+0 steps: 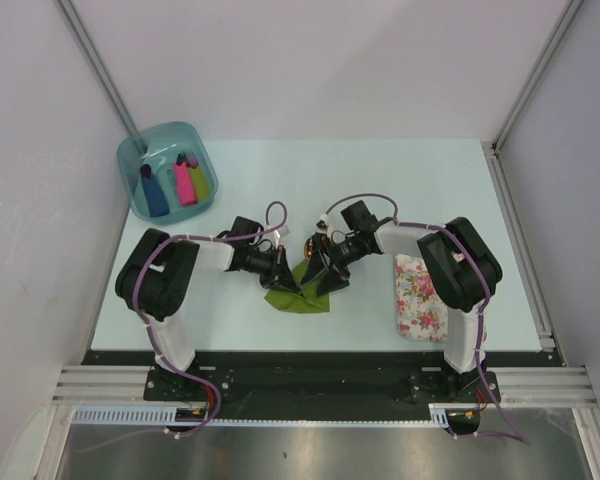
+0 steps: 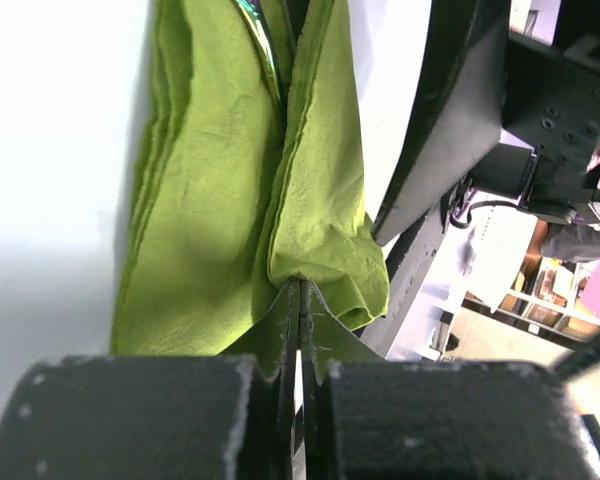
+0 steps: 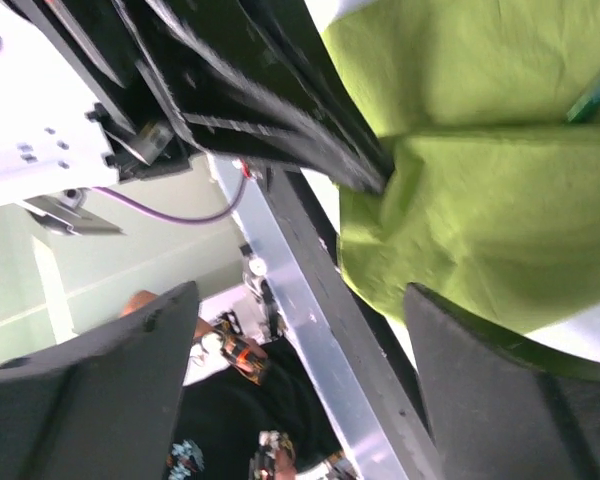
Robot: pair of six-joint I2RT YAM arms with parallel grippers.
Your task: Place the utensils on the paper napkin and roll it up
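Left gripper (image 2: 300, 300): nearest the left wrist lens; jaws pressed together with only a sliver between them, pinching a gathered fold of the paper napkin (image 2: 230, 180).
Paper napkin: olive green, bunched into upright folds that rise from the left fingertips; from above it lies crumpled at the middle of the table (image 1: 380, 180), between the two grippers.
Glinting strip (image 2: 252, 22): thin and shiny, tucked in a crease of the napkin at the top of the left wrist view; I cannot tell what it is.
Right gripper (image 3: 300, 390): fingers (image 3: 90, 390) spread wide with nothing between them; the napkin sits just ahead, its lower edge close to one finger.
Arms: both reach inward from the near edge and meet over the napkin.
Floral mat (image 1: 418, 297): flat on the table by the right arm, apart from the napkin.
Blue tub (image 1: 130, 160): far left corner of the table, holding a blue roll (image 1: 155, 192), a pink roll (image 1: 185, 182) and a lime roll (image 1: 200, 178).
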